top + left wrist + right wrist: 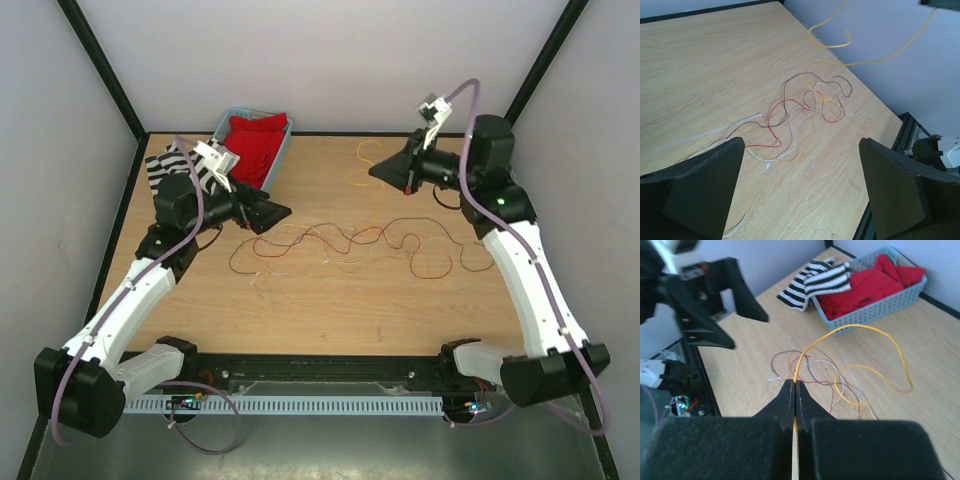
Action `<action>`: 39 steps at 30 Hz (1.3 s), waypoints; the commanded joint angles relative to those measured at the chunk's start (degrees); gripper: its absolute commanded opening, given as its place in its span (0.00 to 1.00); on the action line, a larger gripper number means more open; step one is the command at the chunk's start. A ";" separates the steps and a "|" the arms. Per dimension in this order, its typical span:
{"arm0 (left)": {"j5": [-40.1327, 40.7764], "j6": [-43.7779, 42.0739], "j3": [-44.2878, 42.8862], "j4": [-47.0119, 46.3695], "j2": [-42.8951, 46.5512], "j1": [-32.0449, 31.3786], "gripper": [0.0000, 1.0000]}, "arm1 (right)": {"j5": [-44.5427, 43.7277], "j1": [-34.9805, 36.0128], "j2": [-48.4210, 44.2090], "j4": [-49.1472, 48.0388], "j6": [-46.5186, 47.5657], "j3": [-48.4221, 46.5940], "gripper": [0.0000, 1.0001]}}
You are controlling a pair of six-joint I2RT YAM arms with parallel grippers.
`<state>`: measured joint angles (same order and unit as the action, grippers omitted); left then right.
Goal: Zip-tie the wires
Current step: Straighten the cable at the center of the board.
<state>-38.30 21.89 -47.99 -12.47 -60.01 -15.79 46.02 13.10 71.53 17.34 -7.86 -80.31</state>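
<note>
The wires (345,238) lie loose across the middle of the table, thin red, dark brown and pale strands in loops; they also show in the left wrist view (805,102) and the right wrist view (812,367). My right gripper (378,172) is shut on a yellow wire (865,327) and holds it above the table at the back; the wire curls in the air (368,158). The grip shows in the right wrist view (795,384). My left gripper (272,218) is open and empty (800,185), just left of the bunch. A whitish straight strip (740,122) lies by the strands.
A light blue basket (284,138) with red cloth (255,140) stands at the back left, also in the right wrist view (875,310). A black-and-white striped cloth (165,165) lies beside it. Walls close the table on three sides.
</note>
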 commanded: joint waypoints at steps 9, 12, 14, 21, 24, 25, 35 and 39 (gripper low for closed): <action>2.80 21.84 0.70 -4.30 -5.20 -4.53 0.99 | 7.61 0.18 -12.44 -3.06 1.46 5.87 0.04; 1.70 30.36 0.90 -5.39 -6.54 -5.28 0.99 | 7.11 0.25 -14.27 -5.22 1.67 8.61 0.04; 1.53 35.06 1.68 -8.11 -7.03 -6.37 0.99 | 7.15 0.26 -15.35 -7.51 0.91 10.51 0.01; 4.37 51.82 5.63 -21.98 -10.59 -12.12 0.98 | 9.76 0.56 -18.39 -17.34 -3.84 16.00 0.01; 8.25 59.38 7.73 -28.35 -13.42 -15.31 0.97 | 10.26 0.73 -19.50 -19.68 -4.57 17.56 0.01; 9.50 61.70 8.46 -31.54 -14.82 -16.12 0.96 | 10.35 0.84 -19.79 -19.89 -4.62 17.82 0.00; 12.70 72.89 7.59 -51.17 -28.69 -20.51 0.82 | 11.15 1.14 -20.70 -18.26 -2.80 18.35 0.01; 14.66 71.50 8.59 -51.21 -27.10 -20.42 0.80 | 10.25 1.20 -20.71 -17.03 -1.56 18.27 0.01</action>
<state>-26.61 91.88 -39.68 -56.27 -89.21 -36.12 55.75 13.91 51.79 0.84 -11.18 -62.37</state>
